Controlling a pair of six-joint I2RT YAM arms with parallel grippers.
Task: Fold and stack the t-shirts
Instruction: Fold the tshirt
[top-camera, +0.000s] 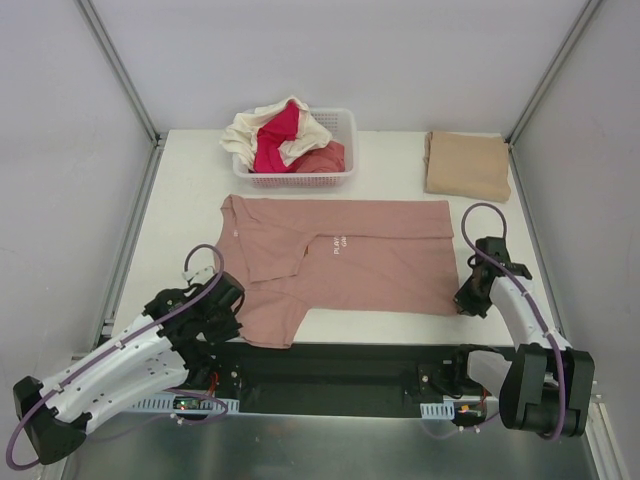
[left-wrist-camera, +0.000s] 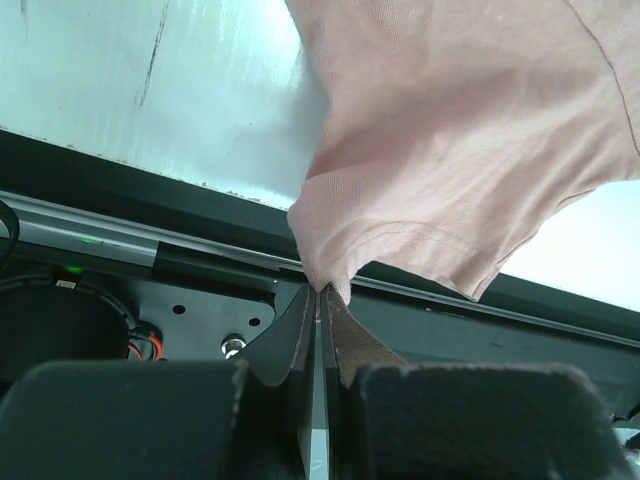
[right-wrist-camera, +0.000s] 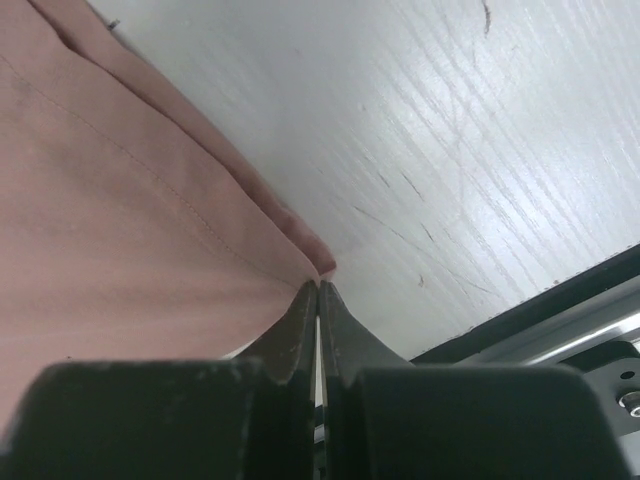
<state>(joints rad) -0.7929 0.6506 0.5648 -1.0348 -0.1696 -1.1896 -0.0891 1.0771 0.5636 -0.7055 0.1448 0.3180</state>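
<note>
Your worktop (top-camera: 180, 200) carries the pink t-shirt (top-camera: 370, 260), laid across its middle with its far side folded over and reaching the near edge. The basket (top-camera: 300, 180) at the far edge holds crumpled t-shirts (top-camera: 285, 135). A folded tan t-shirt (top-camera: 467, 165) lies in the far right corner. Your left gripper (left-wrist-camera: 320, 290) is clamped tight on the pink t-shirt's near left corner, and your right gripper (right-wrist-camera: 318, 287) is pinched on its near right corner.

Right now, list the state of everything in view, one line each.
pink t-shirt, partly folded on the table, both near corners gripped
tan t-shirt, folded, far right corner
cream t-shirt, crumpled in basket
magenta t-shirt, crumpled in basket
coral t-shirt, crumpled in basket
basket, upright, full
left gripper, shut on pink t-shirt
right gripper, shut on pink t-shirt
</note>
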